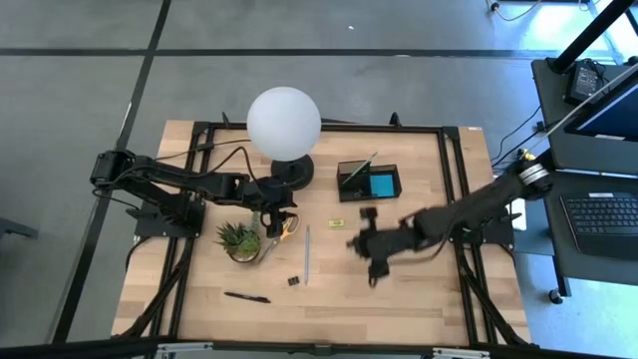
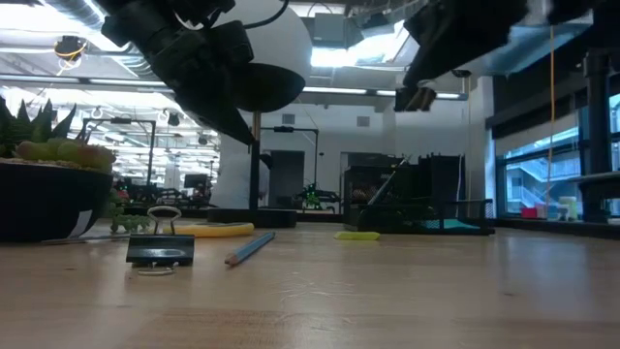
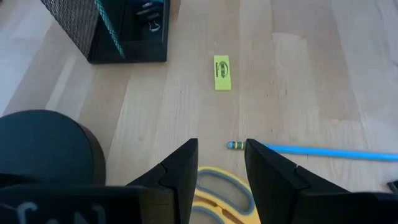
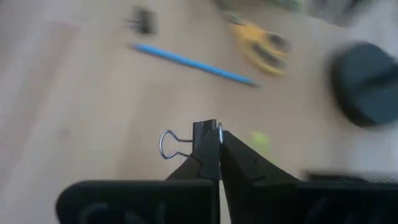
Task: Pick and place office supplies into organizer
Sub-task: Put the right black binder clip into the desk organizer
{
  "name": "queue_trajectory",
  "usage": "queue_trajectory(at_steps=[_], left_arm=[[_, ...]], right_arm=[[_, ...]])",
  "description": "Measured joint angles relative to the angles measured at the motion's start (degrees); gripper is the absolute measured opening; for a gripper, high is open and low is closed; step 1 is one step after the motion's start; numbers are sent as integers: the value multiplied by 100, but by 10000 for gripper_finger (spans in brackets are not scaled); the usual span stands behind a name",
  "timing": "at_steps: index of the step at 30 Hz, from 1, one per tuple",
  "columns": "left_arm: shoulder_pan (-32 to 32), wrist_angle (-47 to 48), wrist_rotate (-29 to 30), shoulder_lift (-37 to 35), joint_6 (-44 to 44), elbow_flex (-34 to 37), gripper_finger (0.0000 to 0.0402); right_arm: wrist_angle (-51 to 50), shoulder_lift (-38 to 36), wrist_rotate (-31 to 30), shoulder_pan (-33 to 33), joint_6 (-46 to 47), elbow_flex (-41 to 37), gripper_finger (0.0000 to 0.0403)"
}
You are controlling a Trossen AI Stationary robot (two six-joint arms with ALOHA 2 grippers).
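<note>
The right gripper is pinching a binder clip shut above the table's middle, carrying it toward the organizer near the far edge (notepad already inside); the left gripper is hovering parted over the scissors, lining up.

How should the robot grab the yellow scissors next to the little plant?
Probably by the handle loops. The scissors lie flat on the table beside the potted plant, so coming straight down from above works best. The left gripper hangs right over the yellow loops with its fingers open, one to each side of a loop edge. The blades are close to the plant, so the thick loops look like the safer grip.
</note>
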State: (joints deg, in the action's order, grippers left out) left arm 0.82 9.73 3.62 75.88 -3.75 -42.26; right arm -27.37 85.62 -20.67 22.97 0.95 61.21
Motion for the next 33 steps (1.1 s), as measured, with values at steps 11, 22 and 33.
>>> queue_trajectory(at_steps=[11,22,33], left_arm=[[5,-381,8,0,509,0,127],[5,-404,7,0,742,0,127],[5,-404,7,0,754,0,127]], right_arm=[[-554,-566,357,-1820,-71,-3,8],[-72,-311,532,-2889,-445,-666,9],[984,-315,762,-3379,-299,-1468,9]])
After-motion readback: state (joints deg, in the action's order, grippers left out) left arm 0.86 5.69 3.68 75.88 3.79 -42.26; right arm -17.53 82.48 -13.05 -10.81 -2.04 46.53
